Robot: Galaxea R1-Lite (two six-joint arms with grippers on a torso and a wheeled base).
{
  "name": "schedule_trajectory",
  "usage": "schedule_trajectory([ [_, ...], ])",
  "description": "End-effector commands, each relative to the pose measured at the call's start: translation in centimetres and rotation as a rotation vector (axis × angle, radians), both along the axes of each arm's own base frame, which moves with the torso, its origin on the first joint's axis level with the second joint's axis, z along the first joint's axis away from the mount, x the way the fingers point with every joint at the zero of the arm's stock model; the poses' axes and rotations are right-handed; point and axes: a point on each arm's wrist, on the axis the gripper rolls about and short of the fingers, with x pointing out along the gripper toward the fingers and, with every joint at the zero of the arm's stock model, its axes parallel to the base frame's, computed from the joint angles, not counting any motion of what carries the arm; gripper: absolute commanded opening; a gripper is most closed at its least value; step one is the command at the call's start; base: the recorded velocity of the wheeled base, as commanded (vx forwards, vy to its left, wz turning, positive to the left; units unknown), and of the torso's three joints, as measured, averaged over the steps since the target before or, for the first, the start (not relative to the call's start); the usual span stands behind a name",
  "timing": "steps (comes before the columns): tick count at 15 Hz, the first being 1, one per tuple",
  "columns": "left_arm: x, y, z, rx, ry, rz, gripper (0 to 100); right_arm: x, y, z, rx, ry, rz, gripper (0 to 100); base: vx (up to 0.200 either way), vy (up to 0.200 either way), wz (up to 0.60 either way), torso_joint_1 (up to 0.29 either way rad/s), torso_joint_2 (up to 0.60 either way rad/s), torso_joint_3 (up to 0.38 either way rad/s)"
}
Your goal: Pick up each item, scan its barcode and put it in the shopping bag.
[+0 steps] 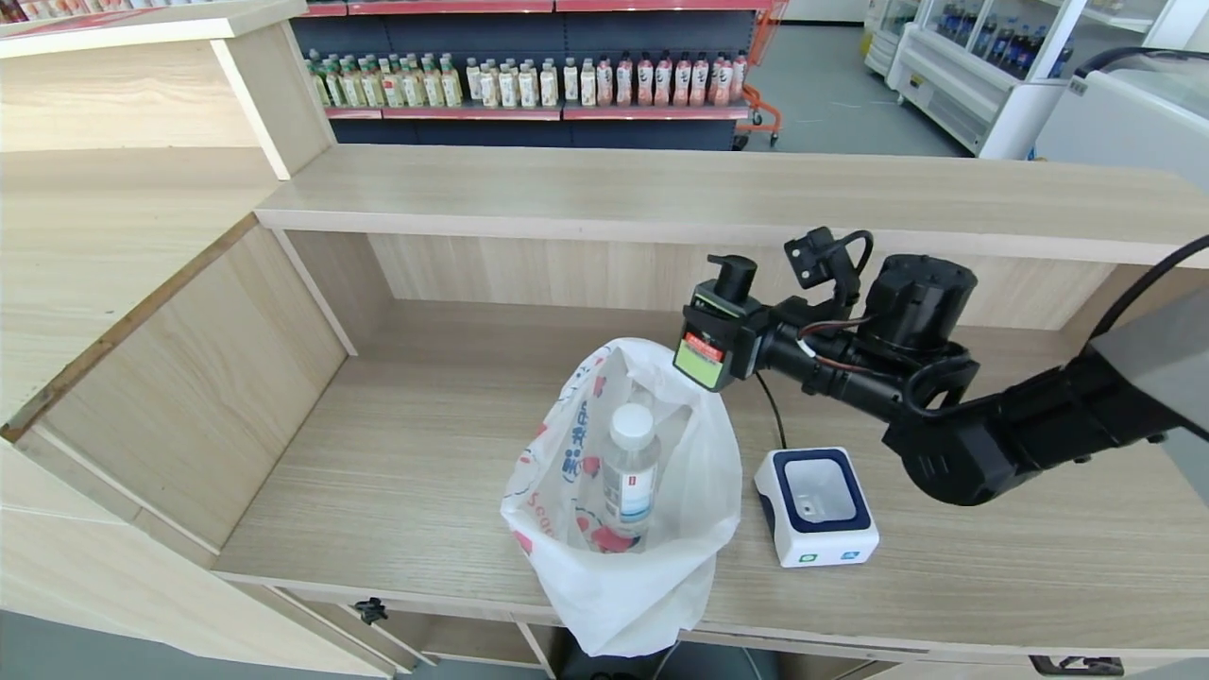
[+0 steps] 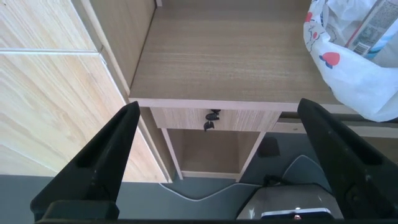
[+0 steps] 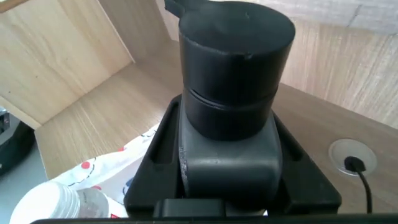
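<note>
My right end effector [image 1: 751,345] clamps a boxy black pump bottle [image 1: 715,351] at one o'clock of the crinkly shopping bag [image 1: 623,576]; my left end effector [image 2: 217,115] gapes.

Right claw [image 1: 741,331] grips a bottle [image 1: 706,357] aloft; left claw [image 2: 219,109] spread open.

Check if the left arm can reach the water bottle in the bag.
Probably not yet: the left pincer, open, is raised before the counter, and the right pincer holds a black bottle at the shopping bag's mouth, above the water bottle.
</note>
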Motion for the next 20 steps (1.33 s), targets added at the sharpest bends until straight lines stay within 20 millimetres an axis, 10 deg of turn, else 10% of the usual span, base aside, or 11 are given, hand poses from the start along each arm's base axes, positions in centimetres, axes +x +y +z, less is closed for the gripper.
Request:
schedule_trajectory([
  [1, 0.0, 0.0, 0.0, 0.0, 0.0, -0.001, 100, 0.0, 1.1, -2.0, -0.027, 0.028, 0.024, 0, 0.0, 0.0, 0.0, 0.0, 0.0, 0.0],
  [20, 0.0, 0.0, 0.0, 0.0, 0.0, -0.001, 100, 3.0, 3.8, -11.2, -0.159, -0.105, 0.045, 0, 0.0, 0.0, 0.0, 0.0, 0.0, 0.0],
])
